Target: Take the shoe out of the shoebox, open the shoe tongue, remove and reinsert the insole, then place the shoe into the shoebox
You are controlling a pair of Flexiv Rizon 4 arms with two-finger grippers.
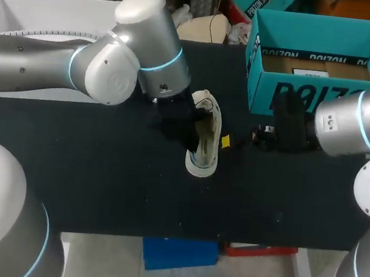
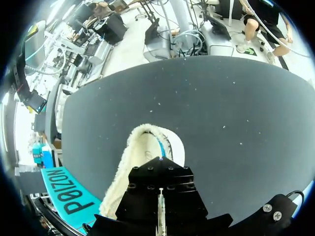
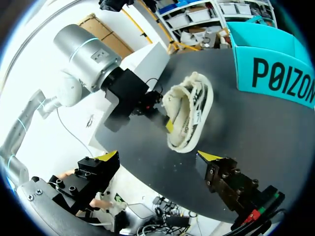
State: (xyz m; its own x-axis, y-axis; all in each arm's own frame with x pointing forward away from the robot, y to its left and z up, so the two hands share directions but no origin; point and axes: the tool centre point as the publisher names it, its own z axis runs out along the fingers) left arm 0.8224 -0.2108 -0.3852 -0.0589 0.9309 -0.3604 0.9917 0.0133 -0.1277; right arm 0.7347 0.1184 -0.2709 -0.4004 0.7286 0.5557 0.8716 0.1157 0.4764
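Worktop (image 1: 101, 182): black surface, carrying all listed items. Shoe (image 1: 204, 140): cream-coloured, with a fleecy lining, found out of its box near the middle of the worktop, lengthwise between the far and near edges; it appears to stand on its sole so that its opening is turned upward, though the exact lean cannot be told. In the left wrist view the shoe (image 2: 147, 157) is seen directly under and just ahead of that arm's black end effector body, which hides part of it. Shoebox (image 1: 334, 101): teal, lid off, open upward, set at the far right corner of the worktop, well apart from the shoe; a brown inner floor is visible. Left end effector (image 3: 156, 110): brought in from the left edge, held against the shoe on the side toward that edge; its fingers are together, but whether they are clamped on the shoe cannot be told. Right end effector (image 3: 158, 156): brought in from the right edge, positioned in front of the shoebox and near the shoe without touching it; its two yellow-tipped fingers (image 3: 209, 156) are spread wide apart, nothing between them, the shoe lying ahead of them.
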